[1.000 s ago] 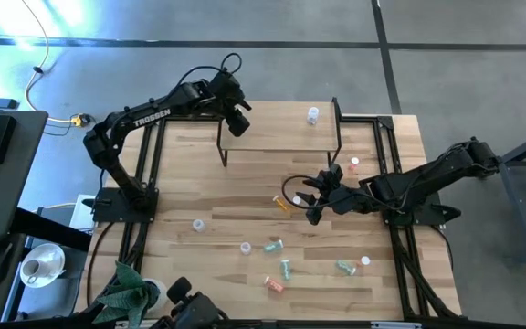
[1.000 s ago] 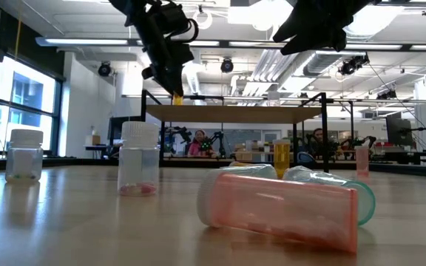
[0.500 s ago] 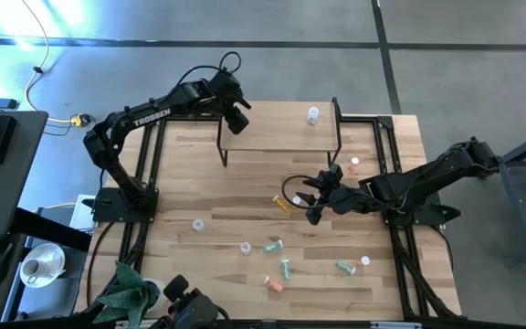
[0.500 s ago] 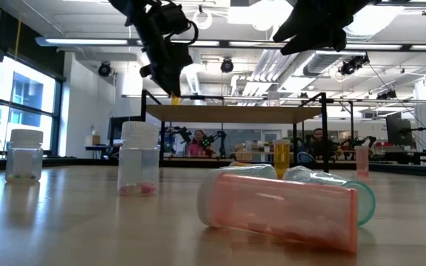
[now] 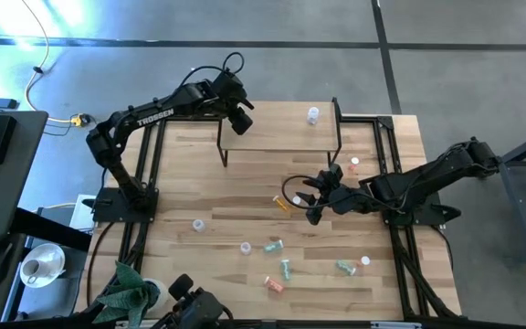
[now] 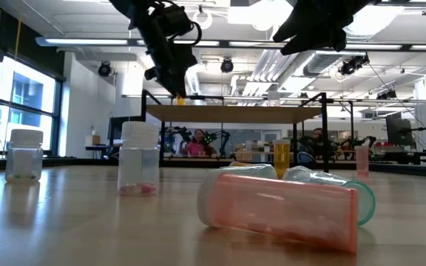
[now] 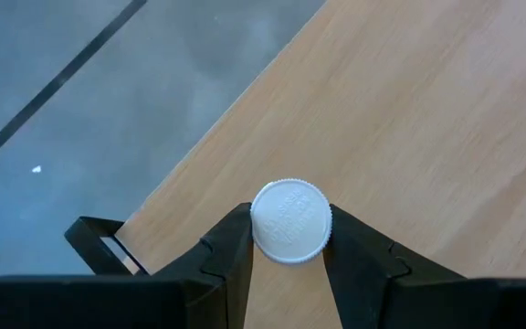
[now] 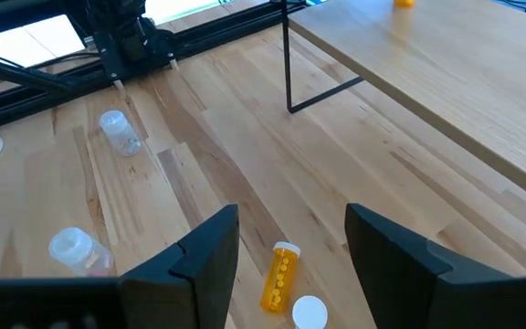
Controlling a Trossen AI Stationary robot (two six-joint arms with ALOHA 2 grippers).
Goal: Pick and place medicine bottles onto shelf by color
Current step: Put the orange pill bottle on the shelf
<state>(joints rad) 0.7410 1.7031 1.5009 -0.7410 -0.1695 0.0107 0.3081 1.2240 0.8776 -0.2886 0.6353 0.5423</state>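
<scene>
Compared with a second ago, the left end effector [image 5: 241,122] is seen shifted slightly toward 3 o'clock in the high view, further in over the shelf [image 5: 281,139]. In the low view it is likewise displaced a little along the shelf top. The shift is small, so the carried bottle is judged to be in the last stretch of positioning before being set down. It is not yet released.

The left end effector is clenched on an orange bottle [image 6: 178,97], whose round white cap [image 7: 290,221] is pinched between the two dark fingers in the left wrist view. The bottle is held upright, just above the shelf top near its 10 o'clock corner. Whether its base already touches the wood cannot be told. Its body is mostly hidden, and only a short orange stub is visible below the fingers in the low view.

A clear bottle [image 5: 312,114] is standing at the shelf's 1 o'clock corner, well apart from the carried one.

The right end effector [image 5: 310,201] is held with its fingers spread and nothing between them. It hovers over the surface [image 5: 199,183] just beside a second orange bottle [image 5: 282,203], which is lying on its side. Several green, pink and clear bottles remain scattered toward 6 o'clock, so most of the sorting is judged to be still undone.
</scene>
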